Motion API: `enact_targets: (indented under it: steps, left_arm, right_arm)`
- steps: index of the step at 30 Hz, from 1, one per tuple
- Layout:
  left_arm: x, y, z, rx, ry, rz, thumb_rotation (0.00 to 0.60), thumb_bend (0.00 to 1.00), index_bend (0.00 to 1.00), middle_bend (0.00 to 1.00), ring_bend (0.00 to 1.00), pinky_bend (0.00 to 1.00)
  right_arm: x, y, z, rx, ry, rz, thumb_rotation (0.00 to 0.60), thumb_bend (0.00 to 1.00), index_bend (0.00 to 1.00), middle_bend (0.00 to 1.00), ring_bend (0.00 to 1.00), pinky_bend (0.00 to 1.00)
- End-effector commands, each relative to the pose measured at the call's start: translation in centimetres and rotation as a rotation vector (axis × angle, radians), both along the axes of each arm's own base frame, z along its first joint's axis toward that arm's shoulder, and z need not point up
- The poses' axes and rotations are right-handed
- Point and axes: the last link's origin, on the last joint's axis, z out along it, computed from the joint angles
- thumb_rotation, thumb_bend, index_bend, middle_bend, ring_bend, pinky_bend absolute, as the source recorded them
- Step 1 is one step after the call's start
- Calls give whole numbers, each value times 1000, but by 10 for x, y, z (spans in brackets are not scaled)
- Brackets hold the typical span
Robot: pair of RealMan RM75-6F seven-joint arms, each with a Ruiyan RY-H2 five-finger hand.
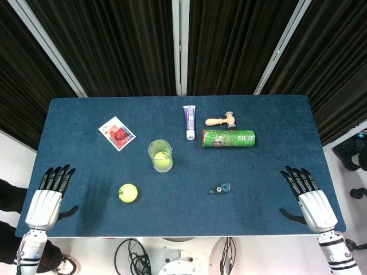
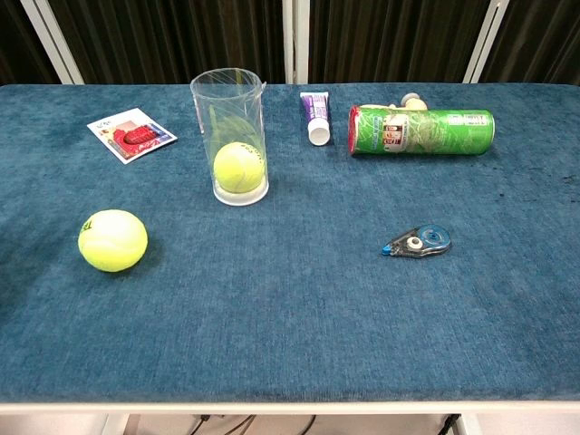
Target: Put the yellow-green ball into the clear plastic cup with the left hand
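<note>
A clear plastic cup point(image 1: 160, 150) point(image 2: 230, 100) stands upright near the middle of the blue table point(image 1: 86, 166). One yellow-green ball point(image 1: 162, 161) point(image 2: 239, 168) lies inside it at the bottom. A second yellow-green ball point(image 1: 128, 192) point(image 2: 112, 240) rests on the cloth, nearer the front and to the left of the cup. My left hand point(image 1: 49, 195) hovers above the table's front left corner, fingers spread, holding nothing, well left of the loose ball. At the front right corner my right hand point(image 1: 307, 197) is likewise spread and empty. The chest view shows neither hand.
A picture card point(image 1: 117, 133) point(image 2: 132, 133) lies back left of the cup. Behind and right of it are a purple-white tube point(image 1: 189, 121) point(image 2: 314, 115), a wooden mallet point(image 1: 221, 121) and a green can point(image 1: 228, 138) point(image 2: 422, 130) on its side. A blue correction tape point(image 1: 219, 188) point(image 2: 418, 241) lies front right.
</note>
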Motion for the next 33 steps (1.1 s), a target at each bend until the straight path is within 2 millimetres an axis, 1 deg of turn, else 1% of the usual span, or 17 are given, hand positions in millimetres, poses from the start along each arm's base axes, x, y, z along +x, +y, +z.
enact_targets:
  steps: [1, 11, 14, 18, 21, 25, 28, 33]
  left_arm:
    - [0, 0, 0, -2, -1, 2, 600, 66, 68, 0, 0, 0]
    - [3, 1, 0, -5, -8, -24, 600, 77, 72, 0, 0, 0]
    - [7, 2, -1, -16, -27, -46, 600, 81, 72, 0, 0, 0]
    - [15, 3, -7, -70, -55, -65, 600, 80, 72, 0, 0, 0]
    - [25, 8, -15, -112, -35, -93, 600, 79, 72, 0, 0, 0]
    - [42, 16, -31, -201, -51, -138, 600, 79, 72, 0, 0, 0]
    - [58, 27, -48, -284, -61, -177, 600, 79, 72, 0, 0, 13]
    - [73, 45, -75, -366, -65, -195, 600, 80, 72, 2, 0, 41]
  right_arm:
    - [0, 0, 0, 0, -1, -1, 600, 91, 0, 0, 0, 0]
    - [1, 0, 0, -2, -2, 2, 600, 92, 0, 0, 0, 0]
    - [2, -1, 1, -6, -3, 3, 600, 92, 0, 0, 0, 0]
    - [-1, -2, 3, -14, -7, -9, 600, 92, 0, 0, 0, 0]
    - [-1, -2, 4, -12, -10, -7, 600, 92, 0, 0, 0, 0]
    - [0, -1, 6, -24, -16, -3, 600, 92, 0, 0, 0, 0]
    - [0, -1, 7, -25, -21, -3, 600, 93, 0, 0, 0, 0]
    - [0, 1, 10, -35, -27, 0, 600, 94, 0, 0, 0, 0]
